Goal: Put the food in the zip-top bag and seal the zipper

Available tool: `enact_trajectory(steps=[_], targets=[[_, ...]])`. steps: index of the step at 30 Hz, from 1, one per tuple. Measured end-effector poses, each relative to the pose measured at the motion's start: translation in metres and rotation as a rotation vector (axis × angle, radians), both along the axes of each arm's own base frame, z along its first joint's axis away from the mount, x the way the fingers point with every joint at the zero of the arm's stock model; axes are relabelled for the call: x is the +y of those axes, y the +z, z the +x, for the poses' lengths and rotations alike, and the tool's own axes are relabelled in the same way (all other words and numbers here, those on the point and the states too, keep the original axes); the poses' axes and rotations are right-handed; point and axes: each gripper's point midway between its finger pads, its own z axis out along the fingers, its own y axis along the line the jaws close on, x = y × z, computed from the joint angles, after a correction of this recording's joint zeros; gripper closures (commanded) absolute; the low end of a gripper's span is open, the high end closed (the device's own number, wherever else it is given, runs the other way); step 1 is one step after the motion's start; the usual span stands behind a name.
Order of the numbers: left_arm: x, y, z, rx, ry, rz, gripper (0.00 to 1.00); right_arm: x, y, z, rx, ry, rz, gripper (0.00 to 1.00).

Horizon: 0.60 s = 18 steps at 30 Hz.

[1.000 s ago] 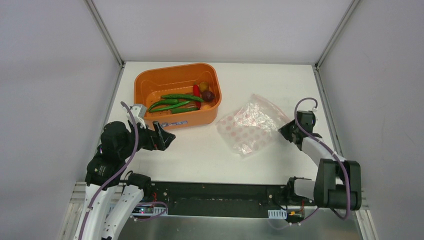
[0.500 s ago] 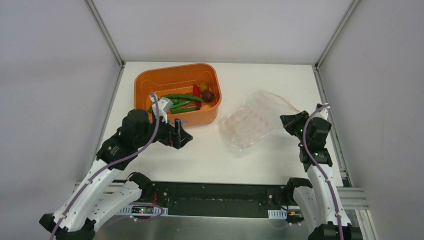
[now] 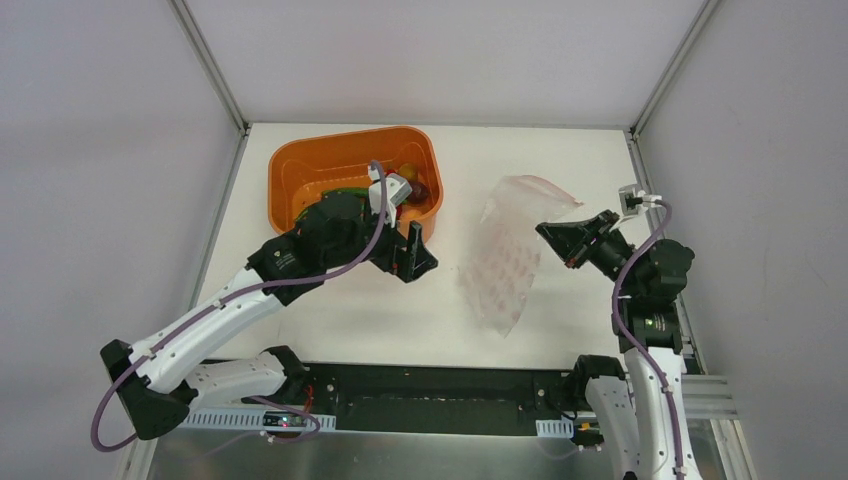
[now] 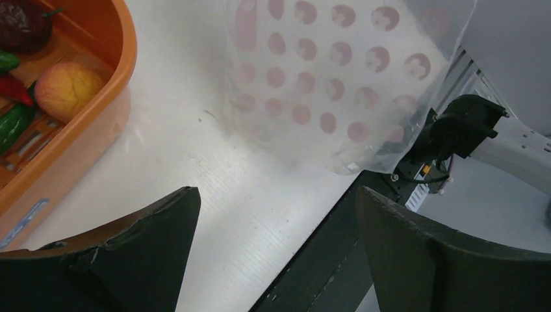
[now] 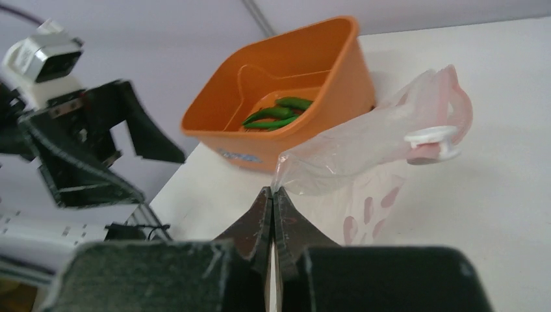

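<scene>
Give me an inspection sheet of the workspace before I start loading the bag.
Surface: white table, no spills seen.
Job's things: zip-top bag lifted by one edge and hanging, with no food seen inside; the visible food lies in the orange tub.
Clutter: nothing seen.
Grippers: left gripper open and empty, between tub and bag; right gripper shut on the bag's edge.
Cables: a purple cable on the left arm and another on the right arm, no snag seen.
Surroundings: plain grey walls with metal frame posts.
</scene>
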Motion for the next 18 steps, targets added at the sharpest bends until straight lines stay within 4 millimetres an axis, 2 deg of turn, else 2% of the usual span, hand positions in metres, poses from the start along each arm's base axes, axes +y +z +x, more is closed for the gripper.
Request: enact_trajectory(steps=[3, 10, 14, 18], targets=[[-0.015, 0.001, 0.006, -0.002, -0.012, -0.010, 0.08, 0.013, 0.008, -0.017, -0.043, 0.115, -0.023, 1.00], [-0.046, -0.004, 0.028, 0.012, -0.011, -0.007, 0.06, 0.043, -0.006, -0.053, -0.025, 0.355, -0.068, 1.00], [-0.056, 0.008, 0.045, -0.025, 0.009, 0.000, 0.03, 0.056, -0.016, -0.067, 0.032, 0.456, -0.112, 1.00], [-0.053, 0.033, 0.054, -0.117, 0.014, 0.011, 0.01, 0.064, -0.021, -0.079, 0.053, 0.529, -0.153, 1.00]])
